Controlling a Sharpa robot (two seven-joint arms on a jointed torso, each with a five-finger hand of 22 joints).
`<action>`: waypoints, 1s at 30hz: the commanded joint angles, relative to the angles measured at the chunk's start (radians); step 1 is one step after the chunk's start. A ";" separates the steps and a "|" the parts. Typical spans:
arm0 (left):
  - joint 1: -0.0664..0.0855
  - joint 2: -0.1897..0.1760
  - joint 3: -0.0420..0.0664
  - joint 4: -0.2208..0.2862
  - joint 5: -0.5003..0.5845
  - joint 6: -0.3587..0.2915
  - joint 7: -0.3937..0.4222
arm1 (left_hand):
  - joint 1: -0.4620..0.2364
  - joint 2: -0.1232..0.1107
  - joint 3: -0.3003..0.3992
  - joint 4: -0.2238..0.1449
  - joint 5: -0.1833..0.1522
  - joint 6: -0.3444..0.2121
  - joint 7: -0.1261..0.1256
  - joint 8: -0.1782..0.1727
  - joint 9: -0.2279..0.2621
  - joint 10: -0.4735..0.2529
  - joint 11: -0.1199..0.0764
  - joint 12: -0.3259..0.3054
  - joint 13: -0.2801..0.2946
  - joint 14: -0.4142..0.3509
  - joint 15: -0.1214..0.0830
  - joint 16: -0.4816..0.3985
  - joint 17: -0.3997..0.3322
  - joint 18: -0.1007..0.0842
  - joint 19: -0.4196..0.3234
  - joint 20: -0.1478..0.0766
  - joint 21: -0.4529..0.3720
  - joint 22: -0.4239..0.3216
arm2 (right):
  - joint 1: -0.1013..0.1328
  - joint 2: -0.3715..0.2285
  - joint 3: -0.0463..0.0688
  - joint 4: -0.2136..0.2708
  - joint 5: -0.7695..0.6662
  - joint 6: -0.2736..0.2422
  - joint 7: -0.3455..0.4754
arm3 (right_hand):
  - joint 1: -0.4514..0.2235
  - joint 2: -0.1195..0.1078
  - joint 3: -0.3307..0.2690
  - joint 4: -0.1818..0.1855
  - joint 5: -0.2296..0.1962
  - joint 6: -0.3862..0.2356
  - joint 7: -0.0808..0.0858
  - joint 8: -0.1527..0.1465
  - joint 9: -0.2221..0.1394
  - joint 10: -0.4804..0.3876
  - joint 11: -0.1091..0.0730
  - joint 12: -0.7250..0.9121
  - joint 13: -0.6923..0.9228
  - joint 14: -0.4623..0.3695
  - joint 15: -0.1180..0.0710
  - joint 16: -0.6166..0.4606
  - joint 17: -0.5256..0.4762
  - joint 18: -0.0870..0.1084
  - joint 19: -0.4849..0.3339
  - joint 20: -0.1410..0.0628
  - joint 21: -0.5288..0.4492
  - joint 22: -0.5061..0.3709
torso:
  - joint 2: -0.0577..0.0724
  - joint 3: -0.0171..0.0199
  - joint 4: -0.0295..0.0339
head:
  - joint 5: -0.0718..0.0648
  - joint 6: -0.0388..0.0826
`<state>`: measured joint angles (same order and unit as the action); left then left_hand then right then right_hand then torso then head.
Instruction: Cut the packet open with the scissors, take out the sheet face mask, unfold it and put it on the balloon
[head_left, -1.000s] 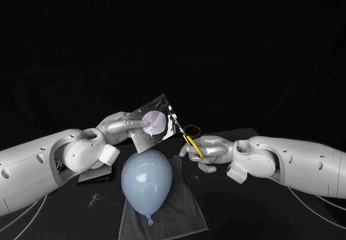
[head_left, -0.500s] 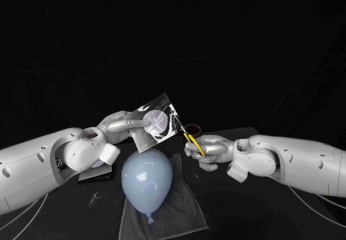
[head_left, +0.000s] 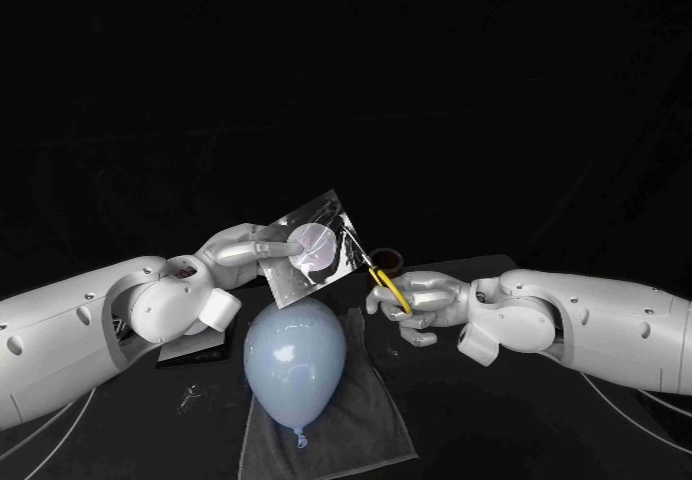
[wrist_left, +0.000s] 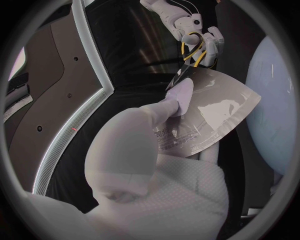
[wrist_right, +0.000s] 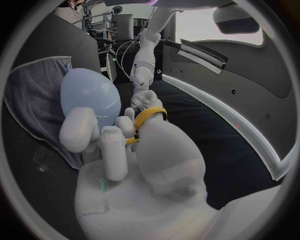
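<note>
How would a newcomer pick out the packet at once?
Start at the pale blue balloon on the grey cloth. Above it, the left hand holds up the packet. Unlike the yellow-handled scissors in the right hand beside it, it is flat and shiny, with a pale round mark.

The balloon (head_left: 294, 350) lies on a cloth (head_left: 378, 405) on the table (head_left: 490, 425), its knot toward 6 o'clock. At the balloon's 12 o'clock, raised off the table, is the packet (head_left: 310, 250), with the left hand (head_left: 242, 250) at its 9 o'clock. The scissors (head_left: 384, 282) meet the packet's edge at its 3 o'clock, with the right hand (head_left: 421, 300) behind them. A flat object (head_left: 195, 350) lies at the balloon's 9 o'clock.
</note>
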<state>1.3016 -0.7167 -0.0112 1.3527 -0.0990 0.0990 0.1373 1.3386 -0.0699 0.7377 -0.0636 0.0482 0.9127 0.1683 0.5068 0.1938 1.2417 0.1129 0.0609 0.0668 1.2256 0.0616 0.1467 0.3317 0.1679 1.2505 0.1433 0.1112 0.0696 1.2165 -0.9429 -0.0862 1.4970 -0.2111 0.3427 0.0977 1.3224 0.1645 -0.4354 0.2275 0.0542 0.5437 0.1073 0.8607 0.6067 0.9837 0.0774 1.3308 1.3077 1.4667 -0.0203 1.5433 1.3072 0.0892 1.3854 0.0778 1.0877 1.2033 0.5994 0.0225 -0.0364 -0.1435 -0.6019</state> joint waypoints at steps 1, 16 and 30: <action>0.000 -0.001 -0.001 0.000 -0.014 0.025 -0.001 | -0.001 0.008 0.002 -0.006 0.003 -0.001 0.008 0.006 0.206 0.006 0.000 0.004 0.001 0.002 -0.003 -0.003 -0.001 0.015 0.008 0.001 0.007 0.001 | 0.003 -0.003 0.003 0.001 0.001 0.019 0.003 | 0.004 -0.020 -0.028 -0.002 -0.005 -0.073 0.049 -0.054 -0.003 0.243 -0.002 -0.050 -0.046 0.077 0.018 -0.013 0.182 0.018 -0.019 0.011 -0.028 -0.020 | 0.000 0.0004 -0.0005 | 0.000 0.000; 0.000 -0.002 -0.001 0.000 -0.022 0.032 -0.004 | -0.001 0.008 0.002 -0.006 0.003 -0.001 0.008 0.005 0.209 0.007 -0.001 0.004 0.001 0.002 -0.003 -0.004 0.001 0.015 0.009 0.001 0.007 0.001 | 0.011 -0.003 0.003 0.000 -0.013 0.014 -0.011 | -0.019 -0.051 -0.026 0.002 -0.006 -0.189 0.099 -0.241 0.004 -0.141 0.046 -0.491 -0.460 -0.001 0.062 -0.107 0.006 0.054 -0.111 0.061 -0.190 -0.148 | 0.001 -0.0003 0.0009 | -0.001 0.002; 0.000 -0.003 -0.002 -0.001 -0.028 0.036 -0.007 | -0.001 0.008 0.002 -0.006 0.003 -0.001 0.008 0.005 0.209 0.007 -0.001 0.004 0.001 0.002 -0.003 -0.004 0.001 0.015 0.009 0.001 0.007 0.001 | 0.029 -0.002 0.003 -0.003 -0.037 0.025 -0.025 | -0.027 -0.096 -0.006 0.022 -0.006 -0.240 0.114 -0.259 0.033 -0.210 0.062 -0.567 -0.538 -0.041 0.075 -0.144 -0.072 0.059 -0.131 0.071 -0.217 -0.177 | 0.000 -0.0005 0.0007 | -0.001 0.002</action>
<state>1.3017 -0.7189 -0.0124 1.3524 -0.1157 0.1116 0.1308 1.3395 -0.0716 0.7377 -0.0636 0.0494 0.9127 0.1684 0.5085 0.1938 1.2414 0.1132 0.0609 0.0668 1.2242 0.0631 0.1467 0.3306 0.1719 1.2506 0.1433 0.1150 0.0696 1.2420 -0.9443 -0.0864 1.4962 -0.2422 0.3545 0.0691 1.2970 0.0802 -0.4343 0.2466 0.0543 0.4105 0.1013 0.6075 0.6385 0.7790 0.1396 0.7674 0.7726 1.4289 0.0546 1.4050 1.2381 0.1390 1.2583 0.1471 0.8764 1.0269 0.5998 0.0221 -0.0352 -0.1438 -0.5979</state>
